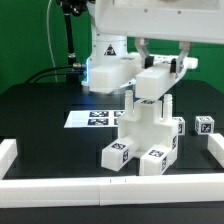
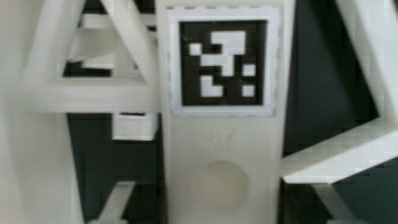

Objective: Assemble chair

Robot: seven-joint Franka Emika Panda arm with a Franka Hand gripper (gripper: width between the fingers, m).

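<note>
The chair (image 1: 146, 125) stands half built in the middle of the black table, a stack of blocky white parts with square tags low on its front. My gripper (image 1: 163, 62) reaches down over its top and is shut on the upper white chair part (image 1: 154, 80). In the wrist view that part is a long white slab (image 2: 222, 150) with a black-and-white tag (image 2: 222, 60), running straight out from my gripper (image 2: 222, 212). White frame bars (image 2: 54, 90) of the chair lie on both sides of it. My fingertips themselves are hidden.
A small tagged white cube lies at the exterior view's right. The marker board (image 1: 92, 118) lies flat behind the chair. White border rails (image 1: 60, 186) run along the front and both sides. Black cables hang at the back left.
</note>
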